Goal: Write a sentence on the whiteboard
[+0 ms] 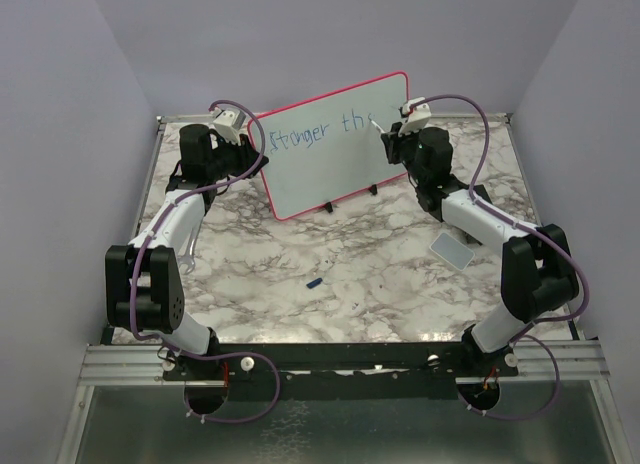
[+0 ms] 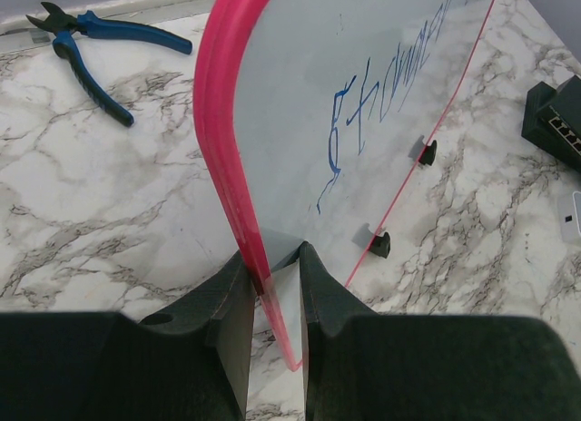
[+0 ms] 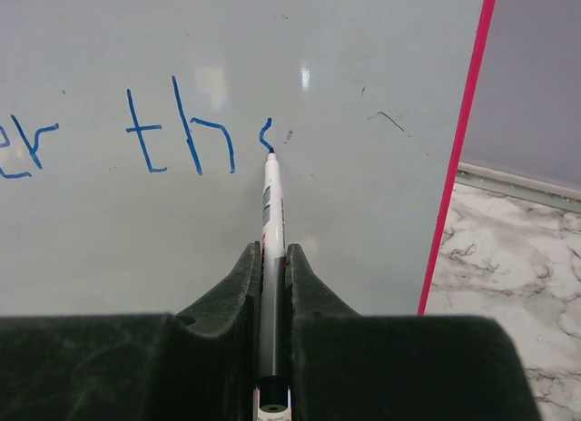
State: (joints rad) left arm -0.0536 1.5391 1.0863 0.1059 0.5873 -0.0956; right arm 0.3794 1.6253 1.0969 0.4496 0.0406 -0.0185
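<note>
The whiteboard stands upright on two small black feet at the back of the table, with a pink-red frame. The sentence in blue reads "Stronger th" with a started stroke after it. My left gripper is shut on the whiteboard's left edge. My right gripper is shut on a white marker, whose blue tip touches the board just right of "th". In the top view the right gripper is at the board's right part.
Blue-handled pliers lie on the marble table behind the board. A small grey pad lies at the right by the right arm. A small blue cap lies mid-table. A black block sits right of the board.
</note>
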